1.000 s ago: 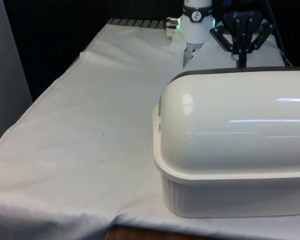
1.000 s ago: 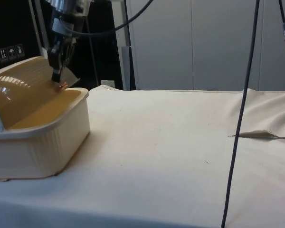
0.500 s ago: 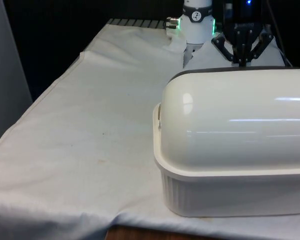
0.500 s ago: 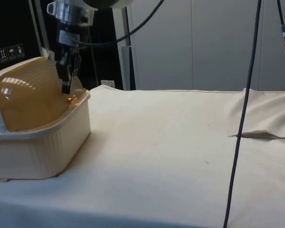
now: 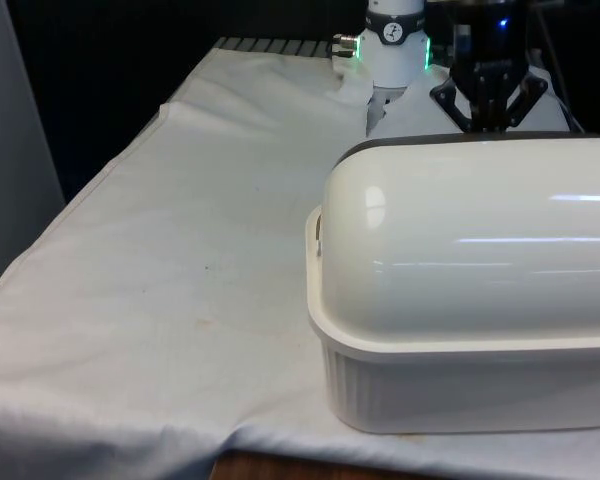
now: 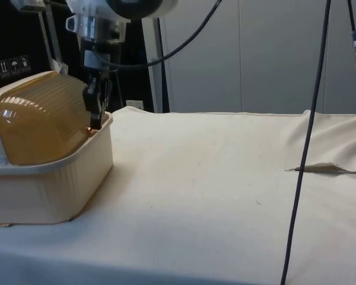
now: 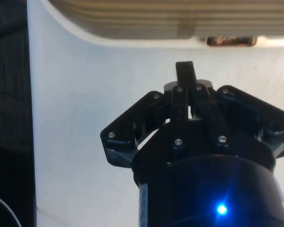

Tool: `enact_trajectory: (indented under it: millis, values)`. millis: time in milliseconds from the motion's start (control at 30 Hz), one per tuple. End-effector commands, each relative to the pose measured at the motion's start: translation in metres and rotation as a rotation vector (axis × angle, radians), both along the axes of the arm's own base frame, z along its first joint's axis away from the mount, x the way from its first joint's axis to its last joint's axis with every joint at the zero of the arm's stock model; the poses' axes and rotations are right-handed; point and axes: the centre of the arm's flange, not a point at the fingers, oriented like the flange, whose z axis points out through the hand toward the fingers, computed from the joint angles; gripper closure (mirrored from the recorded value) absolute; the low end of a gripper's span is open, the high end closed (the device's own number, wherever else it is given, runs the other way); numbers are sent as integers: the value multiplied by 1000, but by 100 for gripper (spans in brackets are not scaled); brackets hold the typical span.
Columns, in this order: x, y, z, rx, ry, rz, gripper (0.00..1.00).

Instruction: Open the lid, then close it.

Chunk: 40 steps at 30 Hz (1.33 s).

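The table point(image 5: 180, 250) under its white cloth runs out beneath and away from the gripper on every side, and the side view shows a long bare stretch of it beyond the fingertips that the front view cuts off. The bread box point(image 5: 460, 390), a ribbed cream tub, stands just below the gripper; the front view gives its smooth back, the side view point(image 6: 47, 190) its end wall and rim. Its domed lid point(image 5: 470, 230) is down over the tub, white and glossy from the front, while the side view point(image 6: 41, 124) shows it amber and ribbed, with the lid's front edge right beside the fingertips. The gripper point(image 6: 96, 119) hangs tip-down at that edge near the tub's rim, half hidden behind the dome in the front view point(image 5: 483, 115). From the wrist the fingers point(image 7: 184, 78) stand pressed together, nothing between them, pointing at the lid's ribs and a small reddish handle point(image 7: 231, 41) just ahead of them
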Motion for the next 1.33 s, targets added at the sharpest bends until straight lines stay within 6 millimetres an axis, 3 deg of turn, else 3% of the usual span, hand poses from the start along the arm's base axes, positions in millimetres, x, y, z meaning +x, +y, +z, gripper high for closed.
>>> enact_trajectory:
  millis: [0, 433, 633, 733, 800, 1033, 1067, 1100, 1300]
  values:
    - [-2, 1, 0, 0, 2, 2, 100]
    - [-37, 10, 0, 2, 13, 26, 100]
    - [-42, 9, 3, 3, 7, 28, 97]
    - [-43, 9, 3, 4, 6, 27, 84]
    - [-43, 9, 3, 4, 6, 27, 70]
    - [-43, 9, 4, 5, 4, 27, 41]
    - [-43, 9, 4, 4, 5, 27, 30]
    - [-43, 9, 4, 4, 5, 27, 25]
    - [-43, 9, 3, 5, 10, 28, 2]
